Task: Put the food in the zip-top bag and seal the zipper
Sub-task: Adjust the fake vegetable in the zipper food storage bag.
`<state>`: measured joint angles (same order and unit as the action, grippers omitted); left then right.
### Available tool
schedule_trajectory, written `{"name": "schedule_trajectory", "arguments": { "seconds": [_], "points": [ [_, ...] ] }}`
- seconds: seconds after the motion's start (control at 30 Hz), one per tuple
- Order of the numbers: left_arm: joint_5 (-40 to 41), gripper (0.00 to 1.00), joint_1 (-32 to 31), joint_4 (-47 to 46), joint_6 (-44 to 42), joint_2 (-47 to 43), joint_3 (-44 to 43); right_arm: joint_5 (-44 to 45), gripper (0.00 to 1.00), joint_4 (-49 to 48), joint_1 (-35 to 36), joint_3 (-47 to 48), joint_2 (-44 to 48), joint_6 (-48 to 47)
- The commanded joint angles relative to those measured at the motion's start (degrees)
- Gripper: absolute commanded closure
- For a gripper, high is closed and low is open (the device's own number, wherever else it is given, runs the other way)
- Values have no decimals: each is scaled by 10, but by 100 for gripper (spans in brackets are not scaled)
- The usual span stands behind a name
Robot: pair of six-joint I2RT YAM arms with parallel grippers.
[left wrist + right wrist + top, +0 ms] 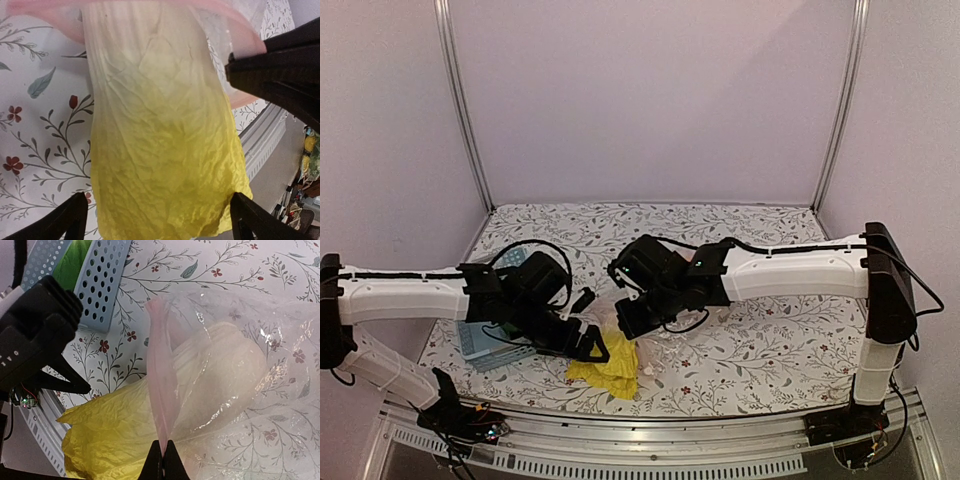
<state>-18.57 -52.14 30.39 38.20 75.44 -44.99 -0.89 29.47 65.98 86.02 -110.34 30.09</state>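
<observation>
Currently, the cabbage (125, 440) is lodged stem-first in the bag (260, 365), leaves protruding. The bag rim is pinched by the right claw (164, 460); the left claw (157, 215) is spread astride the leaves. Judged soft and light, it should be gripped mid-body.

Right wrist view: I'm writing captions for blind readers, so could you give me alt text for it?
The right gripper pinches the pink zipper edge of a clear zip-top bag, with a napa cabbage stem-first inside and its yellow leaves sticking out. A light-blue slotted basket sits at upper left on the floral table.
</observation>
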Motion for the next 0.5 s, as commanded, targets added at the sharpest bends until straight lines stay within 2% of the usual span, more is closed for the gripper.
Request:
{"name": "schedule_trajectory", "arguments": {
  "seconds": [0.0,0.23,0.33,0.4,0.47],
  "points": [
    [19,0,-13,-48,60,1,35,6,100,-8,-3,-1,-5,5],
    [31,1,-23,-90,63,35,40,-3,100,-12,-2,-1,-2,3],
    [25,15,-24,-110,66,53,40,-10,100,-14,-2,-2,-2,-2],
    [24,32,-26,-116,69,60,36,-13,100,-14,-3,-2,-1,-4],
    [23,44,-28,-116,67,65,32,-13,100,-14,-2,-3,2,-7]
  ]
}}
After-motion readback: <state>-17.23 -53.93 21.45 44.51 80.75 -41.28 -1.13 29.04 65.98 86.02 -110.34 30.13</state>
